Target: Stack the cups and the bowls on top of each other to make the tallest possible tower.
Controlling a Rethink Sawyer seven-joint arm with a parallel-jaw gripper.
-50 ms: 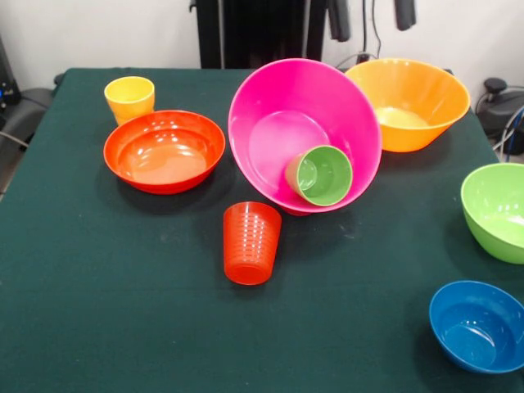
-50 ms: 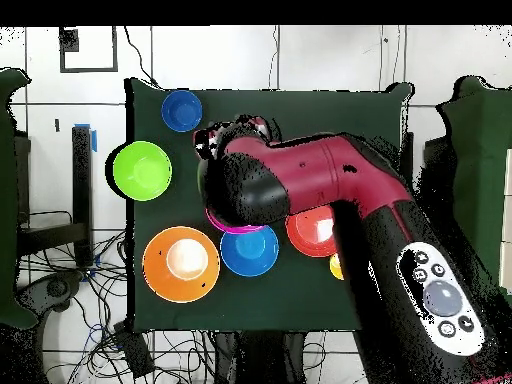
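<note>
The large pink bowl [image 1: 274,106] stands tilted toward the front, with the light green cup [image 1: 321,174] lying on its side inside it. In front of it, is the ribbed orange-red cup [image 1: 251,243]. The yellow cup [image 1: 129,97] is upright at the back left, beside the wide red-orange bowl [image 1: 164,151]. Back right is the yellow-orange bowl [image 1: 409,102]. The lime green bowl [image 1: 495,211] and a blue bowl [image 1: 477,325] sit at the right edge. My gripper [image 1: 372,12] shows only two dark tips at the top edge, open and holding nothing. In the overhead view, a medium blue bowl [image 2: 249,250] lies beside the yellow-orange bowl [image 2: 181,263].
In the overhead view the red arm [image 2: 300,180] reaches over the middle of the table and hides most of the pink bowl. The dark green cloth [image 1: 98,311] covers the table. Cables and dark equipment lie beyond the table's side edges.
</note>
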